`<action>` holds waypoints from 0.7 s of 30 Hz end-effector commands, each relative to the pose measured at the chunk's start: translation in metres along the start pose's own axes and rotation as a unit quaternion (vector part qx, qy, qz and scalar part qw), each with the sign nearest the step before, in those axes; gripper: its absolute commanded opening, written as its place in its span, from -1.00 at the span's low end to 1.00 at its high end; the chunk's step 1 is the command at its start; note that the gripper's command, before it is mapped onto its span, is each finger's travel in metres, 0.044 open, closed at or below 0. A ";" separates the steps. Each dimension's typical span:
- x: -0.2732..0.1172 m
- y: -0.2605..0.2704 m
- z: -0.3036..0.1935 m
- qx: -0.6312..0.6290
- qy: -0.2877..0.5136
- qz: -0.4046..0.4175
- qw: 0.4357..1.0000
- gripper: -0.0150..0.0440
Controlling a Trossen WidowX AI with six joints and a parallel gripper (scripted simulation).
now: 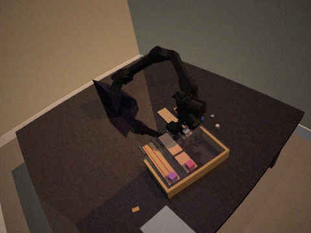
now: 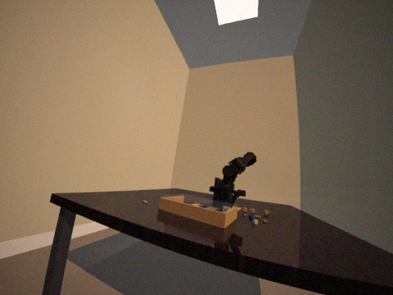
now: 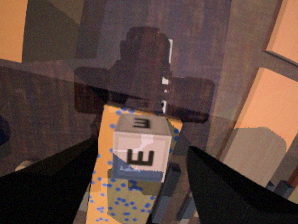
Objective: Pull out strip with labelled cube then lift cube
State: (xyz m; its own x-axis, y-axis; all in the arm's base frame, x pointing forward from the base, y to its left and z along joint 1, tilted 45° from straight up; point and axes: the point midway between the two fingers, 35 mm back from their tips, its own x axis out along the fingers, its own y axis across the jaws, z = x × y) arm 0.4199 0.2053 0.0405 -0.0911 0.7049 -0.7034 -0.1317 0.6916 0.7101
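We see the white cube (image 3: 139, 148) with the letter E sitting on one end of the orange strip with blue dots (image 3: 113, 219). The strip's long side runs straight away from the gripper (image 3: 136, 183). The gripper's dark fingers are half closed, one on each side of the cube, not squeezing it.

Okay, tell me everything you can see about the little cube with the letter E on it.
The labelled cube is small and pale grey-white, with a dark block letter E on its top face and another on a side face. It sits upright on an orange strip speckled with blue, at the strip's far end. The hand hangs partly open above it, a dark finger on either side; contact isn't visible. From the top view it lies by the tray's back corner.
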 end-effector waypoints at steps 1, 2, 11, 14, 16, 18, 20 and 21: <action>0.010 0.001 -0.002 0.002 0.004 0.000 1.000 0.36; 0.011 0.001 -0.002 0.002 0.004 0.000 1.000 0.36; 0.020 0.001 -0.003 0.002 0.004 0.001 1.000 0.36; 0.020 0.001 -0.003 0.002 0.004 0.001 1.000 0.36; 0.018 0.001 -0.002 0.001 0.003 0.001 1.000 0.18; 0.018 0.001 -0.002 0.001 0.003 0.001 1.000 0.00; 0.018 0.001 -0.002 0.001 0.003 0.001 1.000 -0.05; 0.018 0.001 -0.002 0.001 0.003 0.001 1.000 -0.07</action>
State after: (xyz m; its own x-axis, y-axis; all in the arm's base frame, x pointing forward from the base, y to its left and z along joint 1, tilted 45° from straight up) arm 0.4160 0.2181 0.0285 -0.0968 0.7058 -0.7018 -0.1303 0.6901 0.7119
